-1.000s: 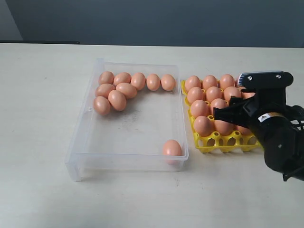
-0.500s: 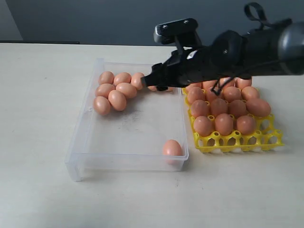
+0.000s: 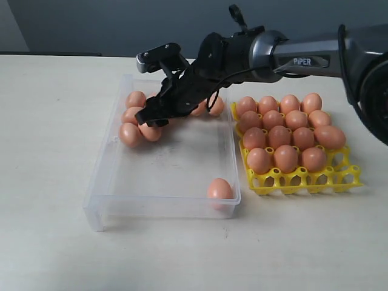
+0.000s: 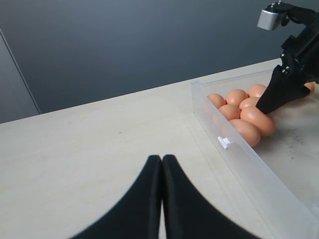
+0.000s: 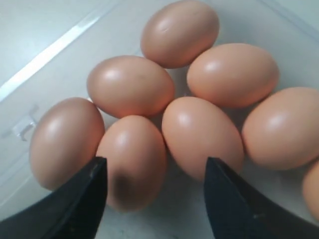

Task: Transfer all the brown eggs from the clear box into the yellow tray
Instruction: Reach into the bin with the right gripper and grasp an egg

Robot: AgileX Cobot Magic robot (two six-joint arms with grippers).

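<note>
The left tool point(image 4: 162, 159) is held closed, empty. One brown egg point(image 3: 219, 189) is seen in the clear box's point(image 3: 157, 206) near corner; further back, the right tool point(image 3: 151, 118) (arm stretched in from the right) is held agape, empty, above the clustered brown eggs point(image 3: 130, 134).

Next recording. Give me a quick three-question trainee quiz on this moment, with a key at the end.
1. True or false: in the exterior view, the yellow tray has its row of cups nearest the camera empty.
2. Fill in: the left tool is ___ (open/shut).
3. The open right tool is above: A) the yellow tray; B) brown eggs in the clear box; C) the left tool.
Key: 1 true; 2 shut; 3 B.
</note>
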